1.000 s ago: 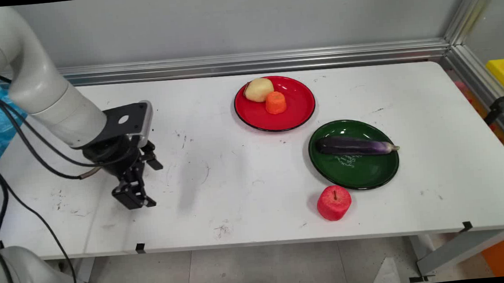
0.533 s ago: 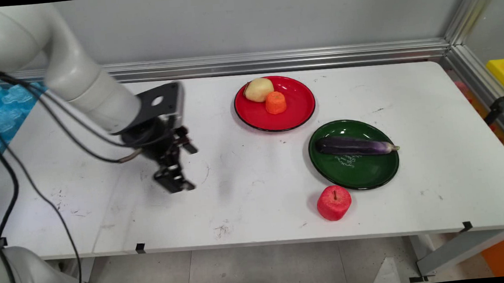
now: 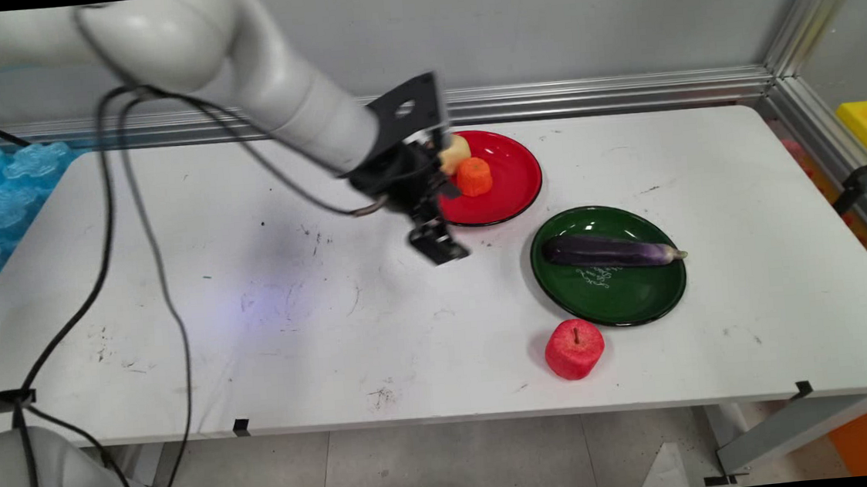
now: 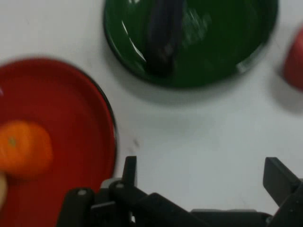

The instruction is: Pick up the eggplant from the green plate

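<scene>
Two plates sit just past my fingers (image 3: 439, 244): the red plate (image 3: 511, 191) close on one side, its rim nearly under one fingertip in the hand view, and the green plate (image 4: 236, 52) farther ahead. My fingers are spread apart and gripping nothing, hanging over bare table (image 3: 315, 315) just off the red plate's near rim. On the red plate I see an orange piece (image 3: 474, 177), flat-topped, and behind it a pale yellow potato (image 3: 458, 148) partly hidden by the wrist. An eggplant (image 3: 608, 251) lies lengthwise across the green plate. A red apple (image 3: 574, 348) stands on the table just beside the green plate's near edge, well apart from my fingers; it only clips the hand view's edge.
</scene>
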